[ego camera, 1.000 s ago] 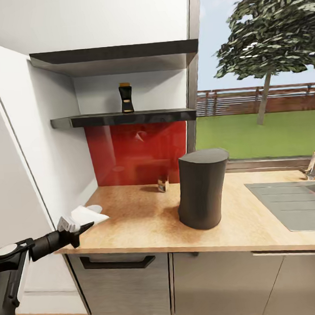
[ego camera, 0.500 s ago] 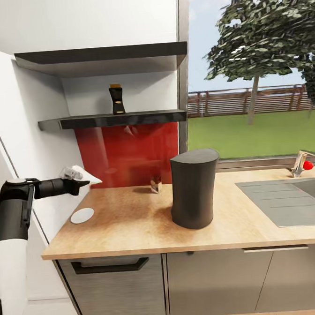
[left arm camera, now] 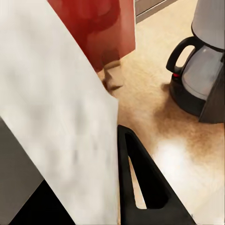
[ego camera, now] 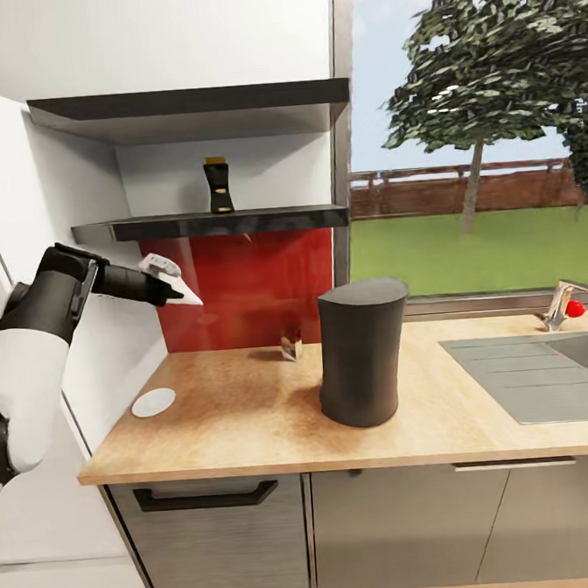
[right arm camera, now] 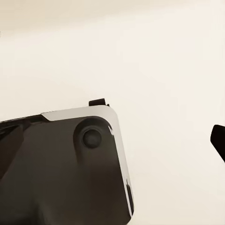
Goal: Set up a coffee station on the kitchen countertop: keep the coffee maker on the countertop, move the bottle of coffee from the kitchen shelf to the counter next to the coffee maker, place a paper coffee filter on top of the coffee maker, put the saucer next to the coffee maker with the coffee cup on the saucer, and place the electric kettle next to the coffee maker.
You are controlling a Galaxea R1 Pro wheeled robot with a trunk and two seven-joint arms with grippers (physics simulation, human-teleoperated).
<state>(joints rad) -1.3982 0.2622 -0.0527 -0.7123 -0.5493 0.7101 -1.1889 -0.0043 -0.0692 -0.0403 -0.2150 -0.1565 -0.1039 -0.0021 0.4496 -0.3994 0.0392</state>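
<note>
My left gripper [ego camera: 172, 287] hangs in the air under the kitchen shelf [ego camera: 210, 223], shut on a white paper coffee filter [ego camera: 168, 276]. It is left of and higher than the coffee maker [ego camera: 362, 351], which stands mid-countertop [ego camera: 241, 420]. In the left wrist view the filter [left arm camera: 61, 117] lies against one black finger [left arm camera: 140, 183], and the coffee maker [left arm camera: 199, 70] shows its glass jug and black handle. The bottle of coffee [ego camera: 219, 187] stands on the shelf. The saucer [ego camera: 153, 402] lies at the counter's left end.
A small brownish object [ego camera: 290, 344] sits by the red backsplash [ego camera: 241, 289]. A white wall panel [ego camera: 81, 256] is close behind my left arm. A sink [ego camera: 545, 377] and faucet [ego camera: 562, 303] lie at the right. A thicker board [ego camera: 193, 104] hangs above the shelf.
My left arm has lifted the filter from counter height to just under the shelf and moved it slightly right. The camera shifted between the first two frames. The saucer stayed put.
</note>
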